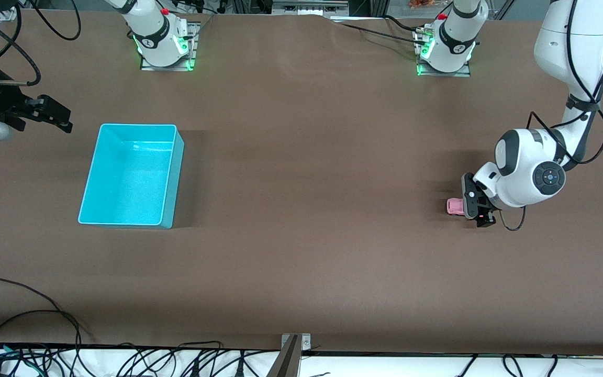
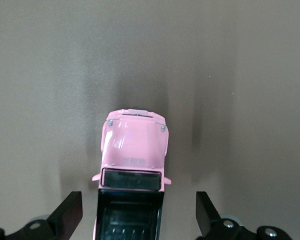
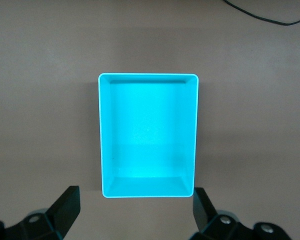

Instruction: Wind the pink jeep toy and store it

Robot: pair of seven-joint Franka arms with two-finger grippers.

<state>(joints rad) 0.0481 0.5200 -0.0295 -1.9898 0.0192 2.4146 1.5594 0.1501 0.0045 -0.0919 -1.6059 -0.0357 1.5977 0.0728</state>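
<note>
Pink jeep toy (image 1: pixel 454 206) sat on its wheels on the brown table (image 1: pixel 312 220) at the left arm's end, well apart from the cyan bin (image 1: pixel 173 178). Its long axis ran along the table's length, hood toward the right arm's end and the bin, rear tucked under the left gripper (image 1: pixel 473 205). In the left wrist view the jeep toy (image 2: pixel 134 150) showed a glossy light-pink hood, a dark windscreen strip and a black ribbed roof panel; body boxy, hard plastic look. The left gripper (image 2: pixel 139 215) was low around the toy's rear half, 2 black fingers (image 2: pixel 67 212) spread wide, 1 on each flank, with a visible gap to the body on both sides, not touching. The bin was an open rectangular tub, smooth plastic, rounded corners, nothing seen inside, lying at the right arm's end of the table. The right gripper (image 1: pixel 53 115) waited in the air just off the bin's end toward the right arm's side of the table, fingers apart; in the right wrist view (image 3: pixel 135 215) the bin (image 3: pixel 105 150) lay framed between its 2 black fingers (image 3: pixel 65 210). Table cover was matte brown, flat, faintly creased.
</note>
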